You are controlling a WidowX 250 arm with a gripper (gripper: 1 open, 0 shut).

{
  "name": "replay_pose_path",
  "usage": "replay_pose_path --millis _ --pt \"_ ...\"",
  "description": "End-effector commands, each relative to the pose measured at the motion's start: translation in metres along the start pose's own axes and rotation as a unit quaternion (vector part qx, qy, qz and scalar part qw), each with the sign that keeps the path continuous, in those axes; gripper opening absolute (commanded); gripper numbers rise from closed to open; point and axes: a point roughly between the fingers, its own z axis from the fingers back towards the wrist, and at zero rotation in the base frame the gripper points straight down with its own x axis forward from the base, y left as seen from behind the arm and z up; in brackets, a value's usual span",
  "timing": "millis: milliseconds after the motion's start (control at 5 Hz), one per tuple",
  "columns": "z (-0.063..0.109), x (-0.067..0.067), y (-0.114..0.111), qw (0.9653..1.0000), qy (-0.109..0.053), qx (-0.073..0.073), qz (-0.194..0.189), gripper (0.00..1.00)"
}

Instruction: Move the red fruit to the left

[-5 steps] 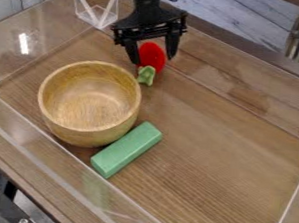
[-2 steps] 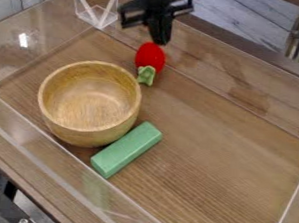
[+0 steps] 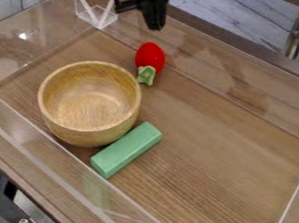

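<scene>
One small red strawberry-shaped fruit [image 3: 148,56] with a green cap lies on the wooden worktop [image 3: 224,131], just beyond the rim of one round wooden bowl [image 3: 89,101]. One flat green rectangular block [image 3: 126,148] lies in front of the bowl. The black gripper [image 3: 154,22] hangs above the fruit, apart from it, jaws closed on nothing. Clear walls [image 3: 33,31] edge the worktop; bare wood spreads to the right.

We see wooden tabletop [image 3: 230,142]: strawberry [image 3: 148,56] near far edge, bowl [image 3: 89,101] by left edge, green block [image 3: 126,148] toward near edge.
</scene>
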Motion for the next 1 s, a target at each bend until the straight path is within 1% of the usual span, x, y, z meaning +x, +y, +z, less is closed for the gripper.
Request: replay_pose_path --millis 0,200,400,600,800 --pt "0.001 -0.004 -0.007 0.9994 -0.032 -0.006 -0.010 1.00" --pt "0.015 0.015 0.003 0.9994 -0.030 -0.014 -0.007 0.00" --pt "0.030 0.033 0.011 0.9993 -0.028 -0.023 -0.005 0.00" --pt "0.011 0.023 0.016 0.9991 -0.039 -0.009 0.016 0.00" --pt "-0.004 0.009 0.012 0.9982 -0.048 0.001 0.035 0.00"
